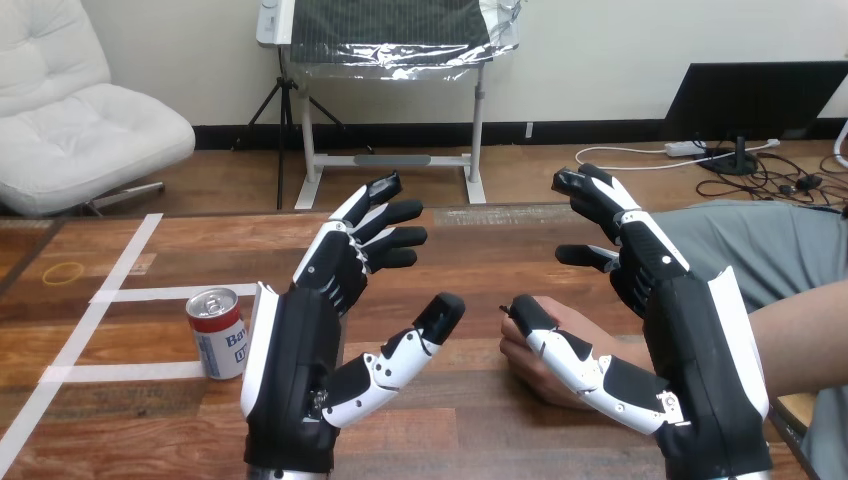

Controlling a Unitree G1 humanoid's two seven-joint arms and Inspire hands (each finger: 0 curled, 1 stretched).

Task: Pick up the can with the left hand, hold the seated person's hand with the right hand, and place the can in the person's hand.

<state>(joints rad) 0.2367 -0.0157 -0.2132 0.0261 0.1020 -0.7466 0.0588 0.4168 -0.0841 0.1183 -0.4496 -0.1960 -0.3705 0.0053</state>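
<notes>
Red on top, white down the sides: the can (217, 335), upright on the wooden table (480, 250) toward the view's left. Sits just beside the outer edge of the left hand (295, 375) in the view, against the white shell on its back or apart from it; cannot tell which. Left hand empty and wide open: fingers nearly straight and fanned forward, thumb jutting toward the table's middle, palm turned away from the can. Right hand (700, 350) equally open and gripping nothing, fingers raised and spread, thumb reaching over the person's hand (522, 368); touching it or above it, cannot tell. Person's hand resting on the table between the two robot hands, fingers curled in, the person's forearm (805, 335) coming in from the view's right.

Probably risks tipping the can first: with the palm facing the wrong way and the shell right by the can in the view, seems easy to clip it while swinging the wrist round. Risks, too, a slip on the smooth metal if closing with fingertips alone. On the other side, risks closing on air or pinching, with only the thumb over the person's hand. Lastly, needs an upturned palm for the hand-over; with those fingers curled in, looks to offer no seat, so possibly a dropped can.
</notes>
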